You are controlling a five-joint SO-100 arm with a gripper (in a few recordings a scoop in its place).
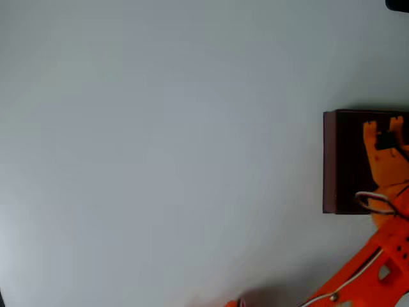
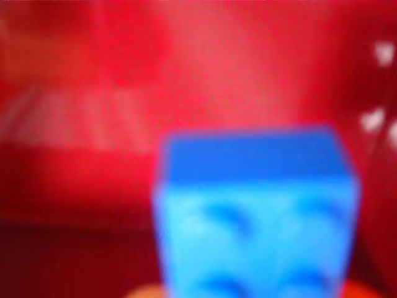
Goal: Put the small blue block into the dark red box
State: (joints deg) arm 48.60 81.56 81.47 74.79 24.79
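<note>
The dark red box (image 1: 330, 160) stands at the right edge of the overhead view, partly cut off by the frame. My orange gripper (image 1: 383, 131) reaches down over its dark inside. The wrist view is blurred. There the small blue block (image 2: 254, 211) sits very close to the camera, low and in the middle, with slivers of orange finger (image 2: 142, 292) at its lower corners. Behind the block is the red surface of the box (image 2: 186, 74). The gripper appears shut on the block and holds it inside the box's walls.
A plain pale grey table (image 1: 160, 147) spreads across the left and middle. The orange arm (image 1: 370, 262) with a white cable comes in from the bottom right corner. A small dark object (image 1: 397, 4) sits at the top right corner.
</note>
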